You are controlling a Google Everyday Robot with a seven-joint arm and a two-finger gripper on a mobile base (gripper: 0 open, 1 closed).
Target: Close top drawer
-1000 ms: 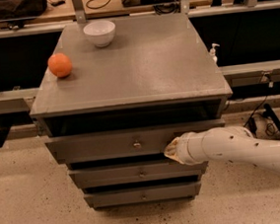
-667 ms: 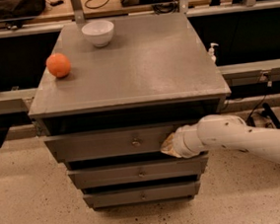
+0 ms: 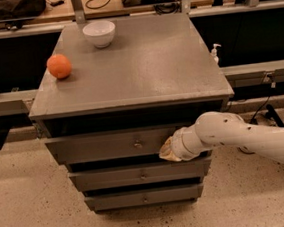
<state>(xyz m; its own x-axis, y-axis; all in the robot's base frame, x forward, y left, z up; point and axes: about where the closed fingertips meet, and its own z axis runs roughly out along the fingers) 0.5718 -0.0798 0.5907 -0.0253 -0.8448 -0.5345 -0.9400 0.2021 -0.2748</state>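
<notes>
Against the top drawer (image 3: 100,145) front, just right of its knob (image 3: 138,145): gripper (image 3: 167,151), grip state not discernible, seemingly not yet pushing; next, press straight inward until flush.

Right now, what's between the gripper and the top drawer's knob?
Only bare top drawer panel, per the camera view; the gripper sits close beside the knob.

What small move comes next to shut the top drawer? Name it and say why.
Probably push straight inward on the top drawer. The gripper appears to rest against its front panel, just right of the knob, and a dark gap under the cabinet top suggests the drawer is not yet fully in.
</notes>
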